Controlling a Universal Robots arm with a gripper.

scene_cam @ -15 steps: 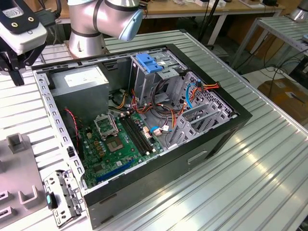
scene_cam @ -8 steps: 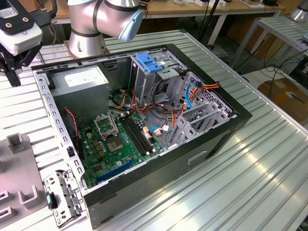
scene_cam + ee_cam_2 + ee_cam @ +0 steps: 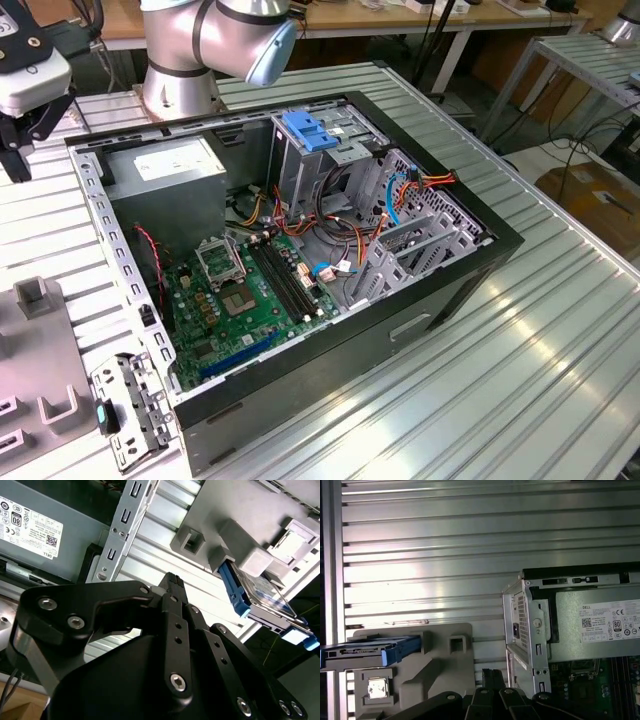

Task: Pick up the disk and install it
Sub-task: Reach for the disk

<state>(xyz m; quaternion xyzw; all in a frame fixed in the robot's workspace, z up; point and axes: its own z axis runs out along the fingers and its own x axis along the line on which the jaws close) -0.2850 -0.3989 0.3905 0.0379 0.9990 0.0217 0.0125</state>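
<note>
The gripper point(image 3: 171, 577) has its fingers pressed together with nothing between them, and it hangs over the ribbed metal table point(image 3: 445, 555) without touching anything. Near it on one side, the disk point(image 3: 260, 597) sits in a grey holder point(image 3: 440, 670), blue rails showing. On the other side is the open computer case point(image 3: 300, 400).
</note>
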